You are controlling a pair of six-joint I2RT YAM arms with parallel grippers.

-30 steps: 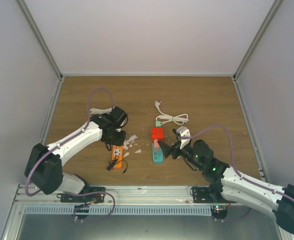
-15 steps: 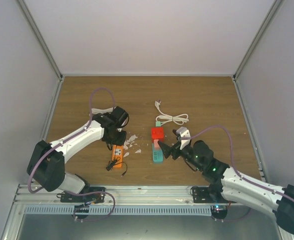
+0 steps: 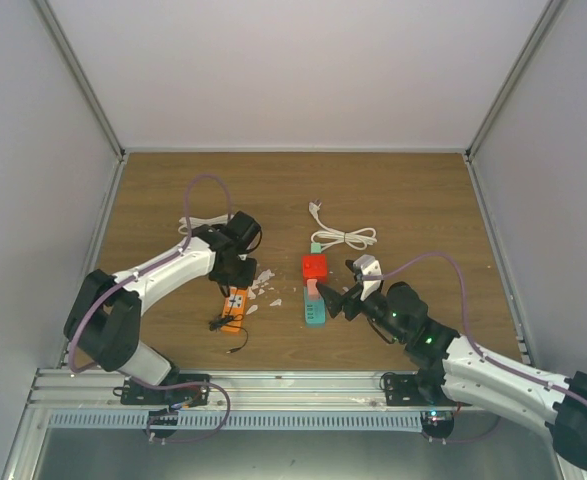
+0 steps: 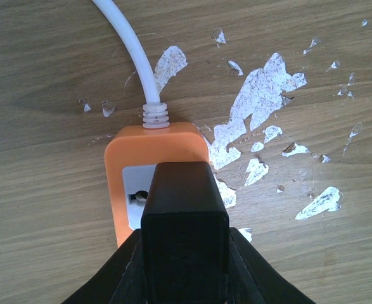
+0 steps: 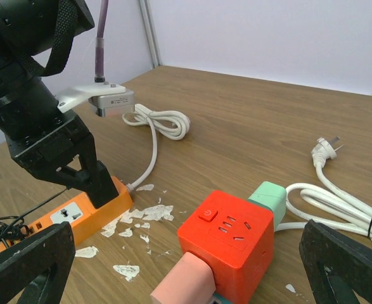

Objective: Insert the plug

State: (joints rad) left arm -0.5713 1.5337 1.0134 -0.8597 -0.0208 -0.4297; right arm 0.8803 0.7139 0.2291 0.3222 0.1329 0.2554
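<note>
Table (image 3: 413, 190): brown wood, with flaked white patches just left of its middle.
Right arm (image 3: 473, 360): reaches in from the 5 o'clock corner toward the middle.
Left arm (image 3: 163, 270): reaches in from 7 o'clock and bends down over the orange strip.
White cable (image 3: 345, 238): coiled at 2 o'clock from the middle, lying loose.
Teal strip (image 3: 315, 312): lies along the 12-to-6 line near the middle and carries a red cube socket (image 5: 227, 234).
Orange power strip (image 3: 235, 303): at 8 o'clock from the middle, with its white cord leaving the 12 o'clock end.
Right gripper (image 5: 186, 272): fingers (image 5: 27, 266) spread as wide as they go, holding nothing, at 5 o'clock from the cube.
Left gripper (image 4: 184, 253): jaws partly closed, clamping the black plug.
Black plug (image 4: 184, 221): upright on the orange strip's socket nearest the cord. Whether its pins are seated cannot be told.
</note>
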